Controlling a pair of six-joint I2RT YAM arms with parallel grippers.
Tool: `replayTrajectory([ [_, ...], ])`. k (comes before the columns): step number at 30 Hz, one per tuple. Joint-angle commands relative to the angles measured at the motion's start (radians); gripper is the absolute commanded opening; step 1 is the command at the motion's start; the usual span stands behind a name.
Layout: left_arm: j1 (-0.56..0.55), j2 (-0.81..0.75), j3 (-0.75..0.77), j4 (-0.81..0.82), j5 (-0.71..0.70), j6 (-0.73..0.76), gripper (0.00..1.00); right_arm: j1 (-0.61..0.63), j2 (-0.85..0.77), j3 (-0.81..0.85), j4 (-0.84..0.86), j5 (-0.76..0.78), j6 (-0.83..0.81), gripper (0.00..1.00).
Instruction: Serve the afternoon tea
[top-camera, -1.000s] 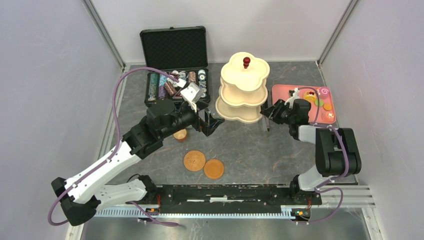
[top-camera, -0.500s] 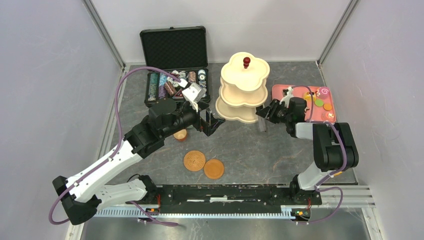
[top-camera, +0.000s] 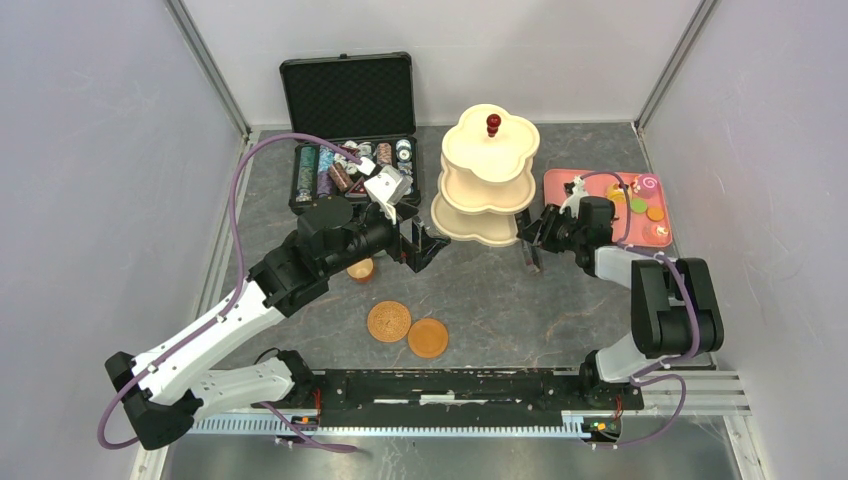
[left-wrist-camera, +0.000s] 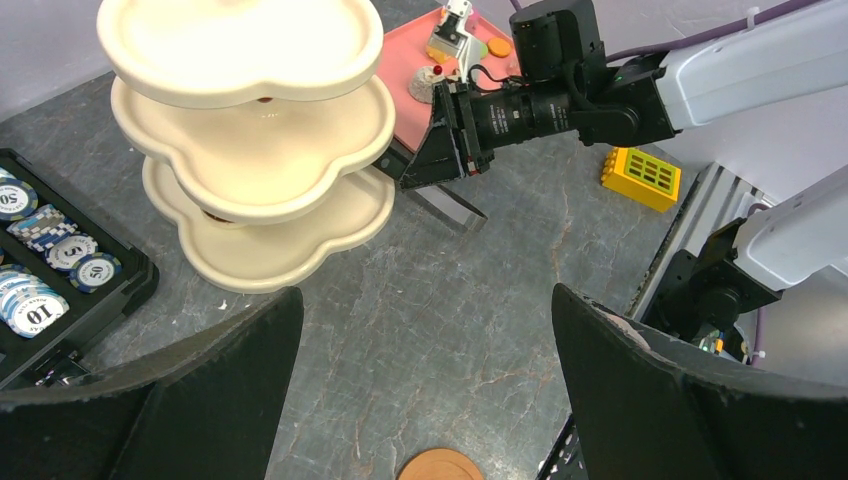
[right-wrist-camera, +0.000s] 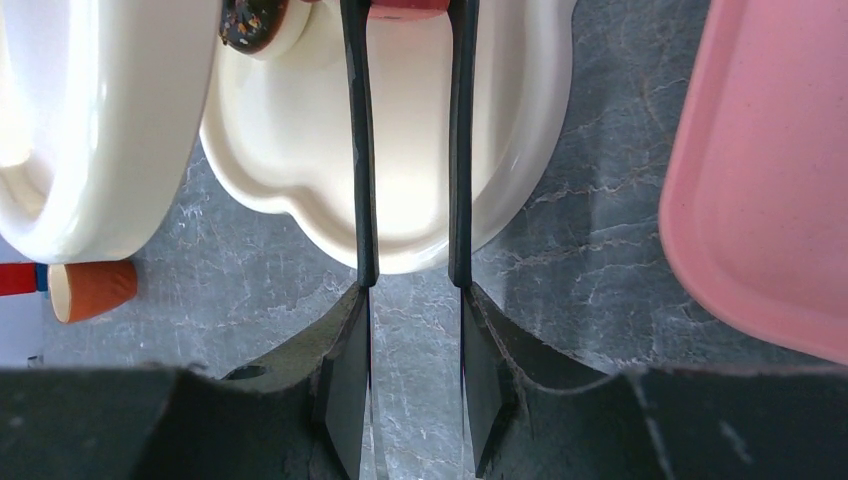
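Pink toy pastry (right-wrist-camera: 408, 8) is being pinched by tongs in the right gripper (top-camera: 525, 236) over the stand's bottom tier (right-wrist-camera: 300, 150), upper frame centre; left gripper (left-wrist-camera: 420, 380) is hanging spread. Rim-side release risks a fall.

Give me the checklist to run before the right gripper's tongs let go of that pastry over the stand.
1. Grip on the pink pastry: ok, the right gripper's tongs are shut on it at the tips.
2. Pastry over the bottom tier: ok, the right wrist view shows cream tier beneath the tongs.
3. Pastry resting on the tier: cannot tell.
4. Drop spot free: cannot tell; a chocolate doughnut sits close beside one tong arm.
5. Left gripper out of the way: ok, open, empty, short of the stand.
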Motion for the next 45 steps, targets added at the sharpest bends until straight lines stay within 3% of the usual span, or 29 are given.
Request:
replayTrajectory([
  [1, -0.002, -0.011, 0.005, 0.030, 0.012, -0.032, 1.00, -0.001, -0.049, 0.021, -0.042, 0.039, -0.043, 0.36],
  [7, -0.002, -0.014, 0.004, 0.031, 0.011, -0.032, 1.00, -0.013, -0.066, 0.019, -0.054, 0.036, -0.049, 0.45],
  [15, -0.002, -0.013, 0.003, 0.031, 0.011, -0.032, 1.00, -0.067, -0.086, 0.014, -0.047, -0.001, -0.045, 0.51],
  [26, -0.002, -0.005, 0.004, 0.031, 0.017, -0.036, 1.00, -0.123, -0.177, 0.006, -0.141, 0.001, -0.109, 0.51],
  [29, -0.002, -0.006, 0.006, 0.032, 0.021, -0.036, 1.00, -0.146, -0.265, 0.029, -0.280, 0.083, -0.189, 0.50],
  [37, -0.004, -0.022, 0.006, 0.036, 0.033, -0.047, 1.00, -0.191, -0.418, 0.143, -0.684, 0.519, -0.390, 0.50],
  [39, -0.003, -0.024, 0.006, 0.038, 0.037, -0.050, 1.00, -0.191, -0.413, 0.167, -0.725, 0.593, -0.406, 0.50],
  [45, -0.004, -0.026, 0.004, 0.039, 0.037, -0.052, 1.00, -0.193, -0.338, 0.242, -0.757, 0.630, -0.384, 0.50],
])
